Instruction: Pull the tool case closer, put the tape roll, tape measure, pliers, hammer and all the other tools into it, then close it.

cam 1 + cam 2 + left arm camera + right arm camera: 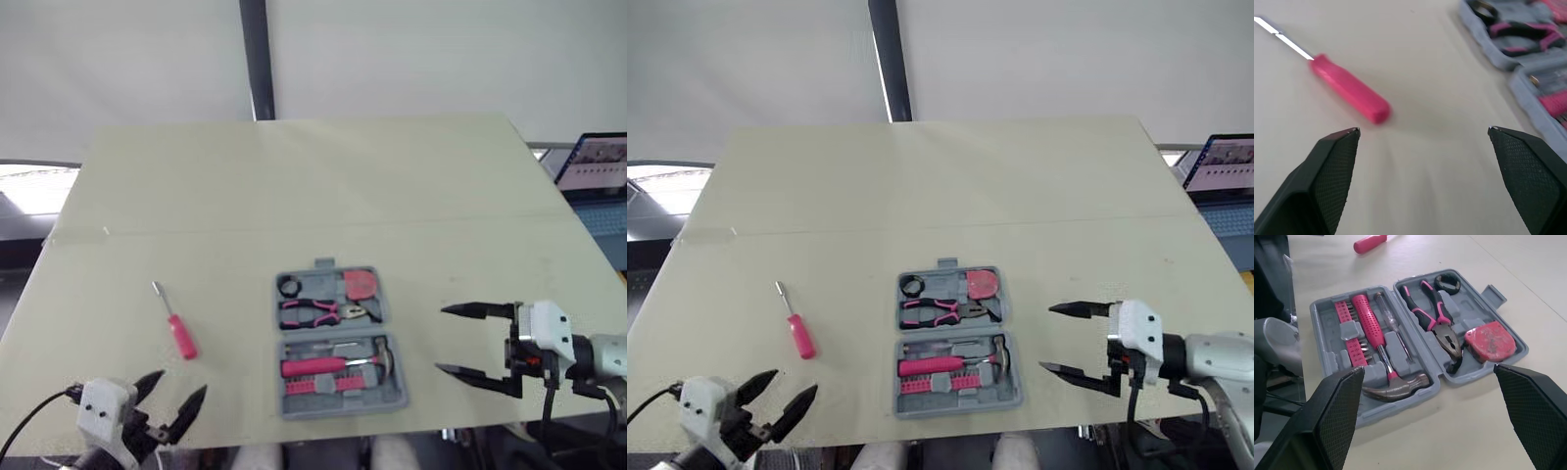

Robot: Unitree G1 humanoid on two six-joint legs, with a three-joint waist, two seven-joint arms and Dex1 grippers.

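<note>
Left wrist view crops the open tool case [1488, 46] at its edge, the pink screwdriver [1349, 88] loose on the table [294, 176] to its left, while left gripper [177, 390] and right gripper [441, 340] gape wide, empty.

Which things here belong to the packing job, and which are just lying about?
Job: case, screwdriver, pliers, hammer, tape measure, tape roll.
Lying about: laptop, pole.
</note>
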